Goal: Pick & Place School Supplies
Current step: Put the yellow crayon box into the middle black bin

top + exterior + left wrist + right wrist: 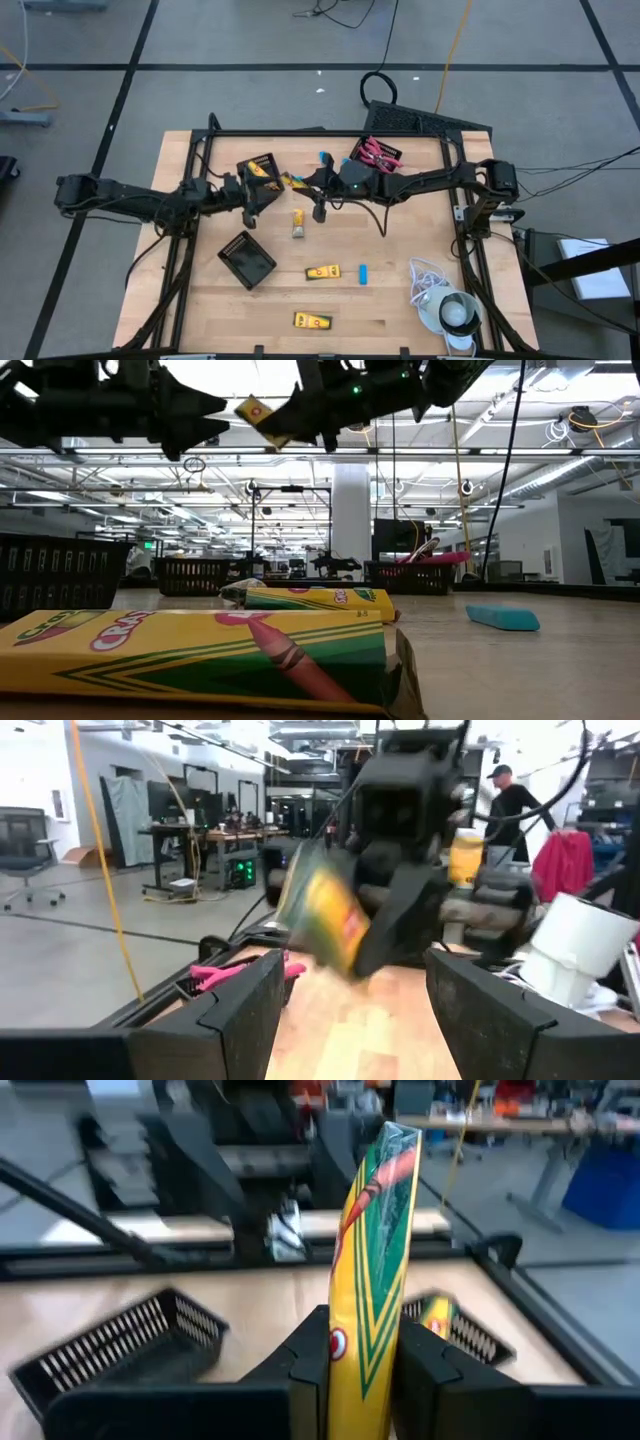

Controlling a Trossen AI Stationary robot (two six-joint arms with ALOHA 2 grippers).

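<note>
Inspection, left to right. Black slotted tray (247, 259) lies at my left front on the table (390, 300); I see nothing in it. A second tray (258, 170) at the back left holds a yellow crayon box, partly hidden by my left arm. A third tray (377, 153) at the back right holds pink-handled scissors (372, 151).

My left arm reaches in level from the table's left edge. My left gripper (262, 195) sits just beside the back-left tray, fingers (240, 1010) spread apart and holding nothing. My right arm stretches in from the right edge, across the middle, toward the left one. My right gripper (300, 182) is raised well above the table, its fingers closed against both faces of a yellow crayon box (372, 1270) that slants out from them toward the left gripper.

Count on the open table: three crayon boxes, one near the centre (298, 224), one ahead of it (323, 272), one near the front edge (312, 321). Blue erasers: two, one on the boards (364, 273), one at the back (324, 158). A white cord with a round object (452, 312) lies at the front right.
</note>
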